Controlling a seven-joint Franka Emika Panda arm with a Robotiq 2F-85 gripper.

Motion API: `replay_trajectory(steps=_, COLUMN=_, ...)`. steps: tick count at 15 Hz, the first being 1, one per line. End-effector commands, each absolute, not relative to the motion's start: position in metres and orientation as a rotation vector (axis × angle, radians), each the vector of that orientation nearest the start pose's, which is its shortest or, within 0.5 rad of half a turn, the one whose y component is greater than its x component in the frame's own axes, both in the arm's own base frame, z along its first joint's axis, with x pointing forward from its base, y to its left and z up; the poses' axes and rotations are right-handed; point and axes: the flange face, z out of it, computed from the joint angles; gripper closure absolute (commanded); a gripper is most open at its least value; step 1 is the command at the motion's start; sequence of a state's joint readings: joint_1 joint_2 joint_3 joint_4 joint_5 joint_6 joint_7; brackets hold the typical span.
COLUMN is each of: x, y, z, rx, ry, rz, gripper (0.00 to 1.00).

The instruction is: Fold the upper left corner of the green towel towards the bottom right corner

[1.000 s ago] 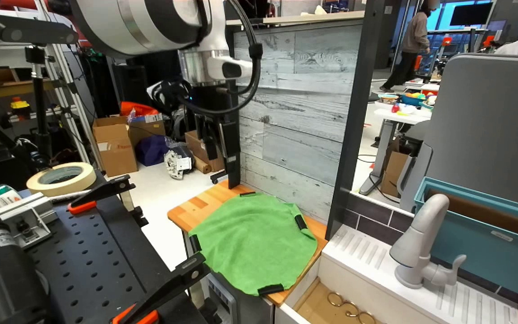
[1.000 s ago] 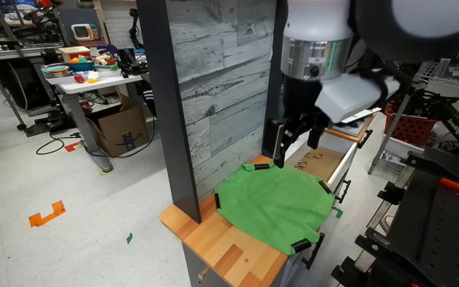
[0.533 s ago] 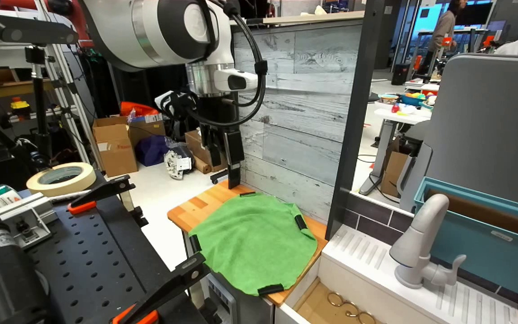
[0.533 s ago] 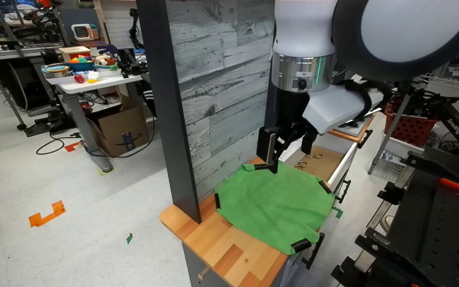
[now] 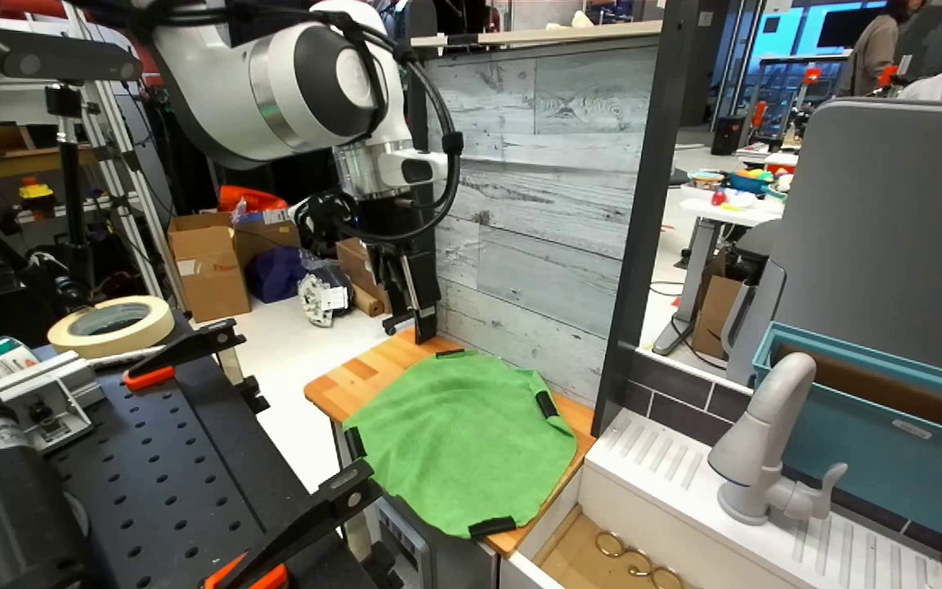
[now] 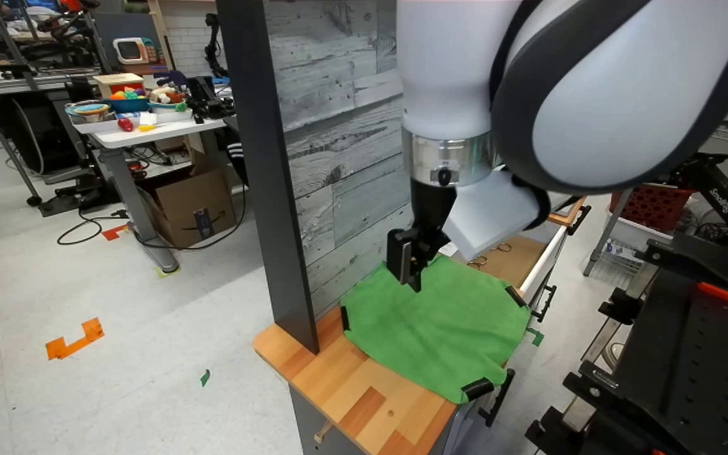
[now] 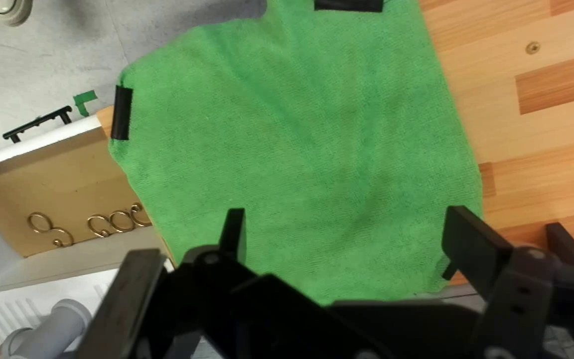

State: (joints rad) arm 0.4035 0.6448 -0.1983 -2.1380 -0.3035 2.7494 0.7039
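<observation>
The green towel (image 5: 471, 442) lies spread on the wooden tabletop (image 6: 364, 392), with small black strips at its edges. It also shows in an exterior view (image 6: 446, 322) and fills the middle of the wrist view (image 7: 287, 129). My gripper (image 7: 347, 209) is open, with its two fingers wide apart and nothing between them. In the exterior views the gripper (image 5: 407, 315) hangs fingers down above the towel and apart from it, close to the panel wall; in the second of them the gripper (image 6: 409, 281) hides the towel's edge strip by the wall. The towel's near-wall edge is partly hidden behind the gripper in the wrist view.
A grey wood-panel wall (image 5: 545, 196) with a dark post (image 6: 272, 189) stands along the tabletop. An open drawer with gold rings (image 5: 634, 560) and a sink with a grey faucet (image 5: 765, 442) adjoin it. A black perforated bench (image 5: 160, 466) with clamps stands opposite the wall.
The arm has come down and moved across the towel along the wall, and the gripper is now lower. The gripper stays open. The towel has not moved.
</observation>
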Motion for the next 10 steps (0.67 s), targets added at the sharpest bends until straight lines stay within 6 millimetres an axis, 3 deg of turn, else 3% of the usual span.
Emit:
replay_trajectory(steps=1, x=0.557, y=0.144, z=0.073, rx=-3.342, ry=0.255, rz=-0.224, gripper=0.0)
replay_trajectory(steps=4, x=0.565, y=0.153, z=0.055, rx=-3.282, ry=0.21, rz=-0.296, gripper=0.0)
replay_trajectory(steps=10, x=0.575, y=0.141, z=0.023, rx=-3.165, ry=0.267, rz=-0.333, gripper=0.0)
